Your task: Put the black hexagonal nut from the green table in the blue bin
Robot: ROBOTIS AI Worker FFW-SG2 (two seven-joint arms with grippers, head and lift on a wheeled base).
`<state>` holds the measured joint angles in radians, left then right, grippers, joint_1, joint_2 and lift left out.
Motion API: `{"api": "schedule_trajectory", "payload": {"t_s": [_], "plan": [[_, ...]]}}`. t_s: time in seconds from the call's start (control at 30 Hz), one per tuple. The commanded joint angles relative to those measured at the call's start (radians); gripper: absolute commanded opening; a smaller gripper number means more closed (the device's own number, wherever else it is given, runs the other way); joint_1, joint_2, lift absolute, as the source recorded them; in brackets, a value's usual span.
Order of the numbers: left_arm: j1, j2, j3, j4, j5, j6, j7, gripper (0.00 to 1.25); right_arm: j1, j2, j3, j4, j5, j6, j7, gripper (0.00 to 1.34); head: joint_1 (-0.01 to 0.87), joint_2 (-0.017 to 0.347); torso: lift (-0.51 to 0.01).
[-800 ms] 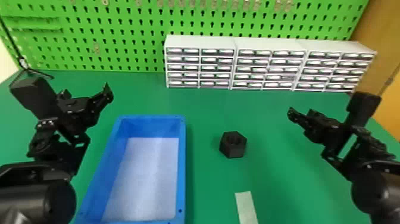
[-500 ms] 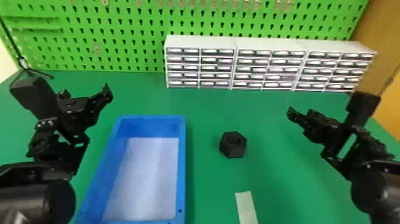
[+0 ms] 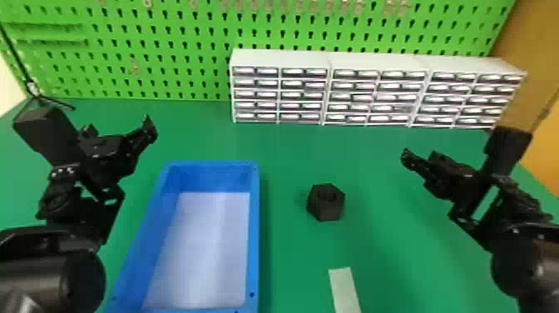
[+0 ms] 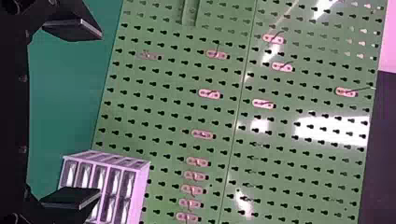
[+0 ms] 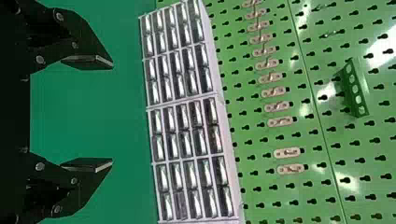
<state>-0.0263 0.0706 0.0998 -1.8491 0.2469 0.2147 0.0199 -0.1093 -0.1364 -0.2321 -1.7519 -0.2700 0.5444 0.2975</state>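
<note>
The black hexagonal nut (image 3: 326, 202) rests on the green table (image 3: 291, 166), a little right of the blue bin (image 3: 254, 233), not touching it. Nothing lies in the bin's pale bottom. My left gripper (image 3: 120, 129) is above the table, left of the bin's far end; in the left wrist view the same gripper (image 4: 98, 114) stands open with an unfilled gap. Off to the right of the nut and farther back is my right gripper (image 3: 420, 156). The right wrist view has this gripper (image 5: 112, 114) open too, nothing between its fingers.
White drawer cabinets (image 3: 374, 89) line the table's back, in front of a green pegboard (image 3: 174, 50). A pale strip (image 3: 344, 289) lies on the table nearer than the nut. A thin black stand (image 3: 37, 95) is at the back left.
</note>
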Motion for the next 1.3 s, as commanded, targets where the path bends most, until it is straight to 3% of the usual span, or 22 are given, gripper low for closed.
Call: {"api": "schedule_trajectory", "payload": {"t_s": [0.0, 0.17, 0.33, 0.63, 0.8, 1.07, 1.27], "plan": [[-0.001, 0.000, 0.000, -0.001, 0.000, 0.000, 0.000, 1.14, -0.004, 0.000, 0.000, -0.009, 0.000, 0.023, 0.000, 0.82, 0.692, 0.008, -0.097], [-0.001, 0.000, 0.001, -0.001, 0.002, 0.000, 0.000, 1.14, -0.006, -0.002, 0.002, -0.047, 0.011, 0.080, 0.000, 0.82, 0.692, 0.008, -0.097], [0.000, 0.000, 0.003, -0.001, 0.002, 0.000, 0.000, 1.14, -0.001, 0.011, -0.004, -0.135, 0.077, 0.215, -0.003, 0.82, 0.692, 0.008, -0.097], [0.003, 0.000, 0.008, -0.001, 0.003, -0.003, 0.000, 1.14, 0.000, -0.011, 0.014, -0.242, 0.083, 0.511, -0.015, 0.82, 0.692, 0.008, -0.097], [0.005, 0.000, 0.011, -0.001, 0.005, -0.005, 0.000, 1.14, -0.003, -0.006, 0.031, -0.301, 0.123, 0.657, -0.015, 0.82, 0.692, 0.008, -0.097], [0.005, 0.002, 0.012, -0.002, 0.006, -0.005, 0.000, 1.14, -0.020, -0.011, 0.040, -0.350, 0.146, 0.802, -0.015, 0.82, 0.692, 0.008, -0.097], [0.002, 0.002, 0.012, -0.002, 0.006, -0.005, -0.002, 1.14, -0.047, -0.029, 0.053, -0.385, 0.179, 0.933, -0.015, 0.82, 0.692, 0.008, -0.097]]}}
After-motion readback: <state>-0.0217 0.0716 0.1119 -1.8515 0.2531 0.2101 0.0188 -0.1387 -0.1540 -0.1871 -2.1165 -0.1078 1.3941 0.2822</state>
